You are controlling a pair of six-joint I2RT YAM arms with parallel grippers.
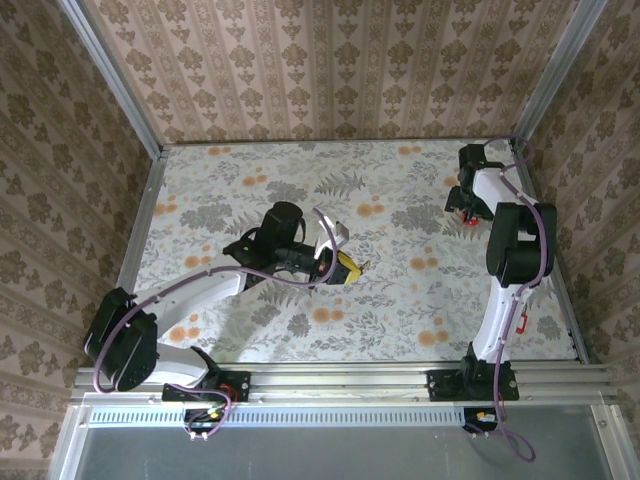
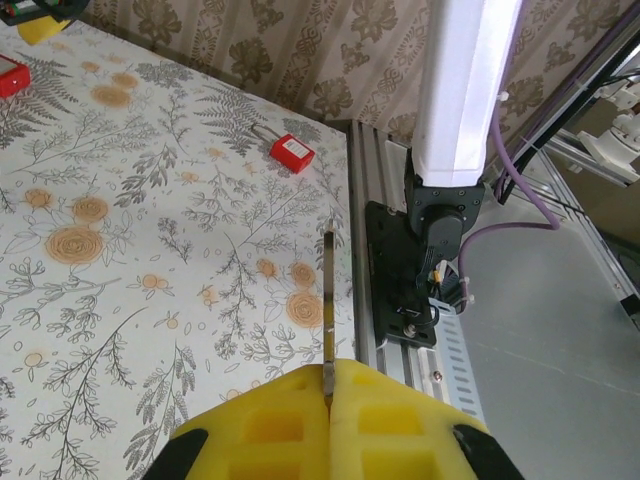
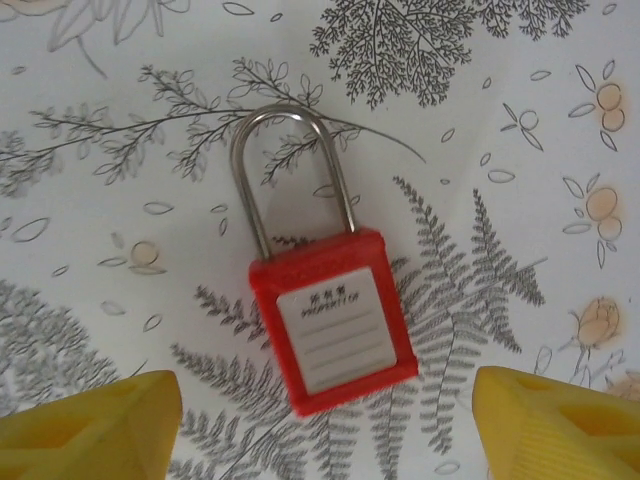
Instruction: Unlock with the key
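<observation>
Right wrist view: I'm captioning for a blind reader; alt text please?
A red padlock with a silver shackle and white label lies flat on the floral table, with the open right claw's yellow fingertips at the lower corners.

even soft diffuse light, faint shadows; wrist views slightly soft, close yellow fingers [image 3: 90,425] blurred.
</observation>
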